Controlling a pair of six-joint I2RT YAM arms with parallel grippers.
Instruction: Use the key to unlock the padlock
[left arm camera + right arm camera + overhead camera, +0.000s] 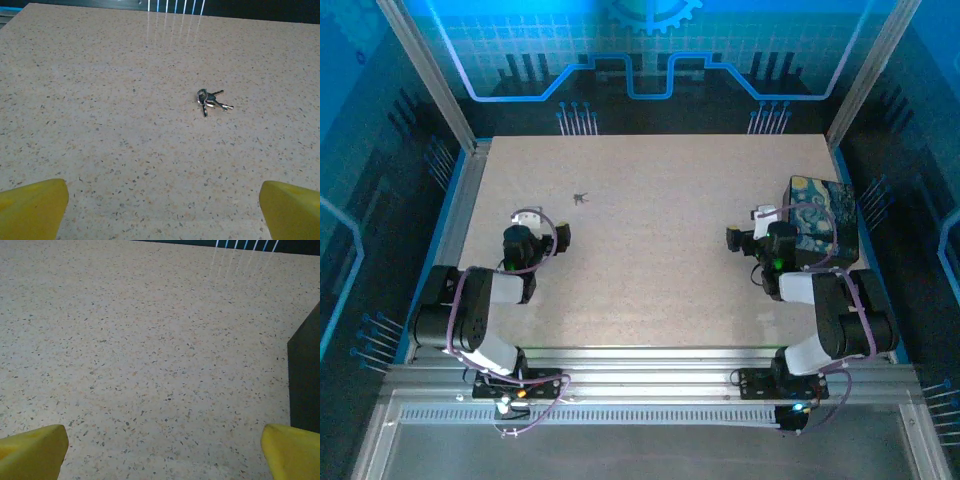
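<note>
Two arms sit low at the near edge of a speckled table [650,280]. On the left, the left gripper [160,210] has its yellow fingertips spread wide and holds nothing. The key [212,102] lies flat on the table ahead of it and slightly to the right, well apart from the fingers. Overhead it is a dark speck; the left wrist view resolves a small bunch on a ring. Picking it up well likely means centring over one blade, descending straight and pinching low. On the right, the right gripper [162,450] is equally spread and empty, near a black box [825,225]. Overhead shows the box's swirling painted lid; the right wrist view shows a dark wall.
</note>
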